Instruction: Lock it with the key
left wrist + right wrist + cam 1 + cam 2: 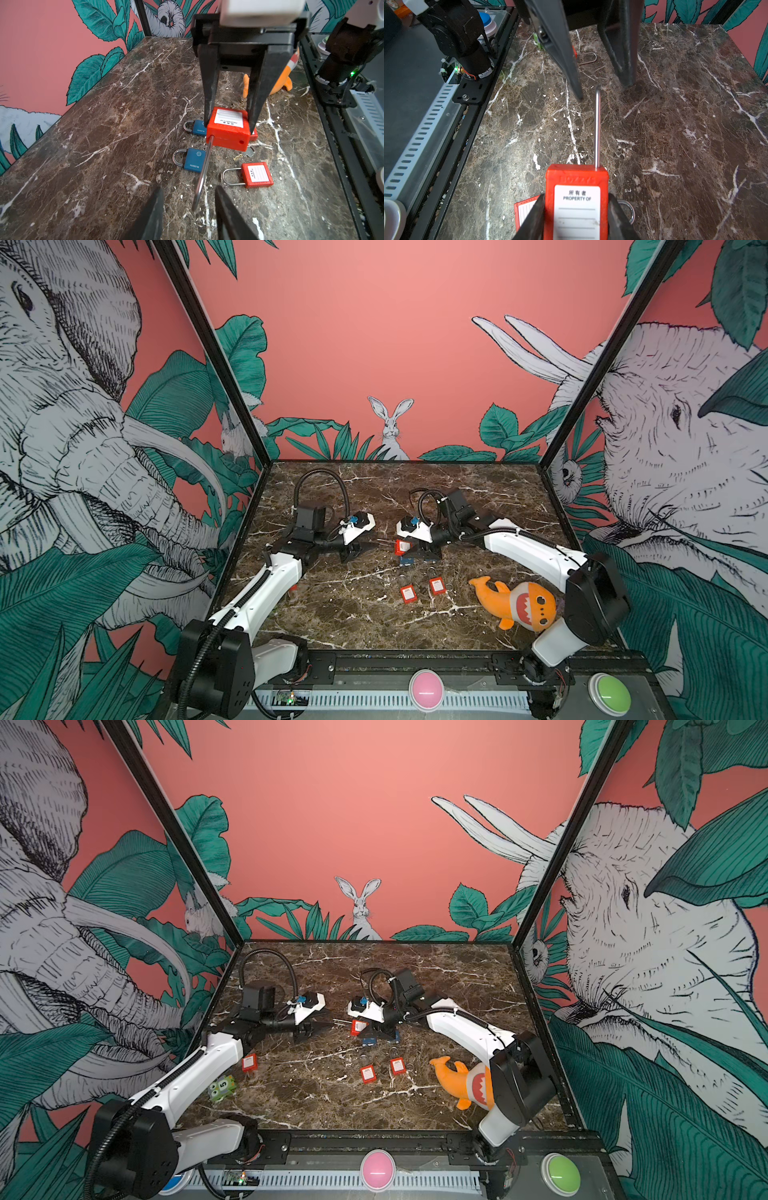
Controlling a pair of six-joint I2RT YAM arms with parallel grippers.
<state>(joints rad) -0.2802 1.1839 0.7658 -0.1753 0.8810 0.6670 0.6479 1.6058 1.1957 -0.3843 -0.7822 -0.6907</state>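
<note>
My right gripper [576,197] is shut on the body of a red padlock [577,203] with a white label, held above the marble table in both top views [402,546] [358,1026]. Its steel shackle [204,166] is open: one leg sits in the body and the other hole is empty. The shackle points at my left gripper [188,188], which is open. Its fingers stand either side of the shackle's bend with gaps showing. A small key [243,155] lies on the table below the held padlock.
Two blue padlocks [195,160] [198,128] lie under the grippers, with two red padlocks in front of them. Another red padlock [249,1063] and a green block [222,1088] sit by the left arm. An orange shark plush [517,603] lies at the front right.
</note>
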